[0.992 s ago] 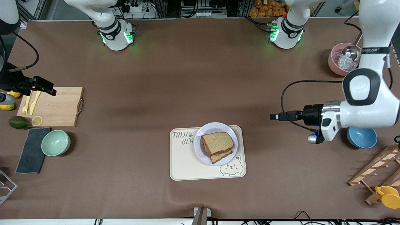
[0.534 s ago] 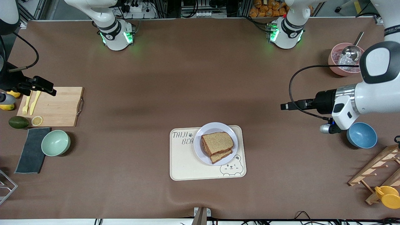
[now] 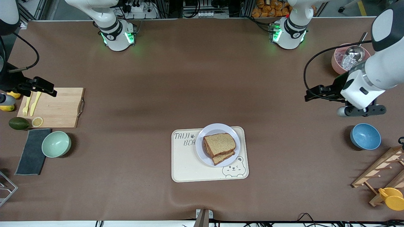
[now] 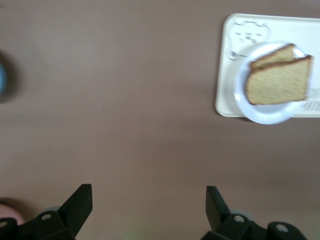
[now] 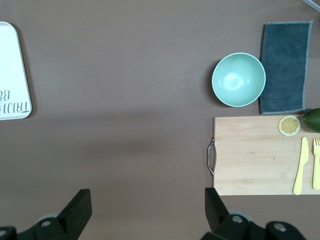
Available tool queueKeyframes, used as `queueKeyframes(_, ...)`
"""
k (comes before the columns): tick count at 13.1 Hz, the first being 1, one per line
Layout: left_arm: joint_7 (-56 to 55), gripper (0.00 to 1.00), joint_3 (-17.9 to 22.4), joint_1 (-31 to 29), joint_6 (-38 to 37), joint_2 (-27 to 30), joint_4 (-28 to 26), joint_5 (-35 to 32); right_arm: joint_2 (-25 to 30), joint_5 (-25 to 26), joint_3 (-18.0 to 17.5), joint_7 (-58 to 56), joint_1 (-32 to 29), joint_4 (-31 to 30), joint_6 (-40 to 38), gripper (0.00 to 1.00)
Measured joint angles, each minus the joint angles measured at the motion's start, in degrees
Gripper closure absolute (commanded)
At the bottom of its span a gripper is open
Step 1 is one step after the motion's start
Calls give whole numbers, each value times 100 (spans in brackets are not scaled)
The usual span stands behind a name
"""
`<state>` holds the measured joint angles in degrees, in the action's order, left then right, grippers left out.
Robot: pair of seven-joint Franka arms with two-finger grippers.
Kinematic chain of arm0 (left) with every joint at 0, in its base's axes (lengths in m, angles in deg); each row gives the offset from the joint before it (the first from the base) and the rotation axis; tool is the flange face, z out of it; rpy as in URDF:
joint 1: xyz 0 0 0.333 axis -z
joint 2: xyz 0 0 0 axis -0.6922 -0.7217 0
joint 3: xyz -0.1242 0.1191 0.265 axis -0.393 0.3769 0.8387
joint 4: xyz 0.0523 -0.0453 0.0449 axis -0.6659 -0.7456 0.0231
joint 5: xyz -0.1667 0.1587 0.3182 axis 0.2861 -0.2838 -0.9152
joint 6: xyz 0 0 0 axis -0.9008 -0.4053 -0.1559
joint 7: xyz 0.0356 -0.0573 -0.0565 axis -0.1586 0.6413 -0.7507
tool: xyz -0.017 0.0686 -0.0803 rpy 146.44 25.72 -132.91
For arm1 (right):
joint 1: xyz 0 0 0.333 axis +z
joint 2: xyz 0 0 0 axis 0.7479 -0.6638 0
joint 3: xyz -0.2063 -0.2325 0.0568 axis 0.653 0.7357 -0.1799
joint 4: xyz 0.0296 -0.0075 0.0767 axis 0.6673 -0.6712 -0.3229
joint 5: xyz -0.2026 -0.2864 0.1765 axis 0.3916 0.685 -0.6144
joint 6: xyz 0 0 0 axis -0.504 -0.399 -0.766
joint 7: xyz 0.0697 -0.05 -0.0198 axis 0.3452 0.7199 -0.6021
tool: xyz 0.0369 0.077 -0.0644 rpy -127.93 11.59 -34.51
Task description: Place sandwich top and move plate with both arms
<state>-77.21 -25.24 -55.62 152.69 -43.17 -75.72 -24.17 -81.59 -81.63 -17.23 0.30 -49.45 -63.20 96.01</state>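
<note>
The sandwich top [image 3: 219, 144], a brown bread slice, lies on the lower slice and filling on the pale plate [image 3: 217, 127]. The plate stands on the cream bear tray [image 3: 186, 167] in the middle of the table. My left gripper [image 3: 311, 94] hangs open and empty over bare table toward the left arm's end, well apart from the plate. Its wrist view shows the open gripper [image 4: 149, 200] over brown table, with the sandwich top [image 4: 277, 85] and plate [image 4: 265, 116] far off. My right gripper [image 3: 50, 90] waits open over the edge of the cutting board [image 3: 60, 107]; in its own view the gripper [image 5: 148, 200] holds nothing.
A blue bowl [image 3: 365, 136], a pink bowl with a scoop [image 3: 339, 64], a wooden rack [image 3: 378, 173] and a yellow cup [image 3: 391, 198] sit at the left arm's end. A green bowl [image 3: 56, 144], dark cloth [image 3: 31, 151] and avocado [image 3: 18, 123] lie by the cutting board.
My left arm has drawn back from the tray toward its own end of the table and toward the pink bowl, uncovering the blue bowl. The right arm and the sandwich have not moved.
</note>
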Motion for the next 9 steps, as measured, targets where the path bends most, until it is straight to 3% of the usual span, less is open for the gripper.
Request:
queueKeyframes(6,0,0,84,-54,-40,-3,218,-725,0,0,0,0,0,0,0,0)
queueKeyframes(9,0,0,94,-56,-139,-4,252,-777,0,0,0,0,0,0,0,0)
